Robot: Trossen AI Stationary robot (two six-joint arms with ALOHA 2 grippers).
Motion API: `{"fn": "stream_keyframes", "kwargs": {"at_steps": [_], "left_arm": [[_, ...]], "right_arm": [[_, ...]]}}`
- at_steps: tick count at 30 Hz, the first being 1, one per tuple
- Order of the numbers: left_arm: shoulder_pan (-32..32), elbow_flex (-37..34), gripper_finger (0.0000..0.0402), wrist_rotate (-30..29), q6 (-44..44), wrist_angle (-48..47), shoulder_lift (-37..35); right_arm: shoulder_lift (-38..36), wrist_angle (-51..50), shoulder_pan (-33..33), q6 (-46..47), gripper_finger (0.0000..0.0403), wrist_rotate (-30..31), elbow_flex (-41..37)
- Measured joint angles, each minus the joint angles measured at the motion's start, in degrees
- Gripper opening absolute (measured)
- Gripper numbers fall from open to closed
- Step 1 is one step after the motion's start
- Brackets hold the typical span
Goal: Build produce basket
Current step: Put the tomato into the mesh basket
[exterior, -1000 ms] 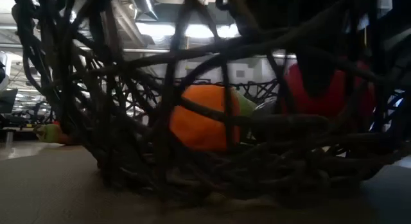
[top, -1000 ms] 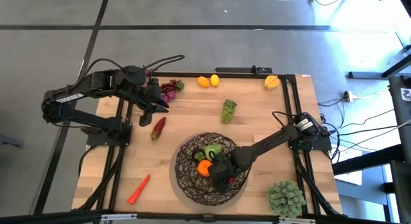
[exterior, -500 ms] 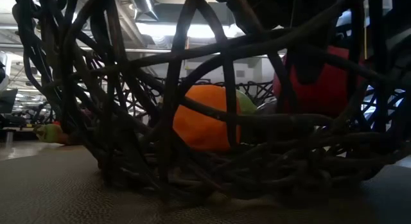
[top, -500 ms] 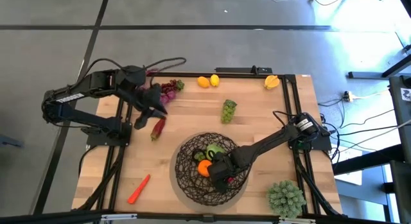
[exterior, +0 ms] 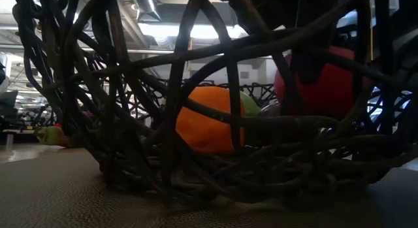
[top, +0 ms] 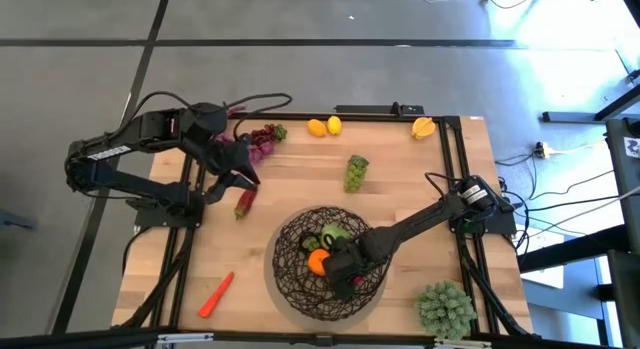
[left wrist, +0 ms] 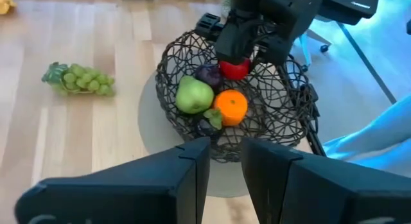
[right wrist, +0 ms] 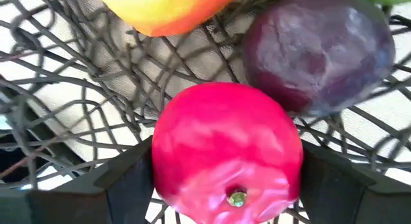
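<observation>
The basket (top: 288, 277) of dark woven wire stands at the table's near middle. It holds an orange (left wrist: 231, 106), a green fruit (left wrist: 192, 95) and a dark purple fruit (right wrist: 318, 51). My right gripper (top: 345, 272) reaches down into it, shut on a red apple (right wrist: 228, 153). My left gripper (top: 243, 176) hangs above the table at the far left, over a red pepper (top: 245, 200). Its fingers (left wrist: 192, 179) stand a narrow gap apart with nothing between them. My right gripper pinches the red apple by two opposite sides (right wrist: 160, 156) between its two fingers, which come steeply from above. The apple sits inside the basket beside the purple fruit and the orange (exterior: 209, 120). I cannot tell whether its underside rests on the mesh.
On the table lie purple grapes (top: 262, 141), two lemons (top: 323, 126), a yellow fruit (top: 423, 127) and green grapes (top: 355, 172) toward the far edge. A carrot (top: 215, 294) lies at the near left. A pale green spiky plant (top: 445, 309) stands at the near right.
My left gripper has turned at the wrist, swinging from pointing toward the near edge to pointing toward the basket, while staying over the red pepper.
</observation>
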Motion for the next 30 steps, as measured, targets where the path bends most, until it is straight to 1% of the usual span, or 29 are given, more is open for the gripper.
{"fn": "stream_keyframes", "kwargs": {"at_steps": [4, 9, 16, 21, 30], "left_arm": [[0.0, 0.0, 0.0076, -2.2, -0.3, 0.5, 0.0], [0.0, 0.0, 0.0076, -8.0, -0.3, 0.5, 0.0], [0.0, 0.0, 0.0076, -13.1, -0.3, 0.5, 0.0], [0.0, 0.0, 0.0076, -13.5, -0.3, 0.5, 0.0], [0.0, 0.0, 0.0076, -13.5, -0.4, 0.5, 0.0]], "right_arm": [[0.0, 3.4, 0.0, -0.3, 0.0315, 0.0, 0.0], [0.0, 6.5, 0.0, -0.3, 0.0315, 0.0, 0.0], [0.0, 6.9, 0.0, -0.2, 0.0315, 0.0, 0.0], [0.0, 6.9, 0.0, -0.2, 0.0315, 1.9, 0.0], [0.0, 6.6, 0.7, -1.7, 0.0315, 1.3, 0.0]]}}
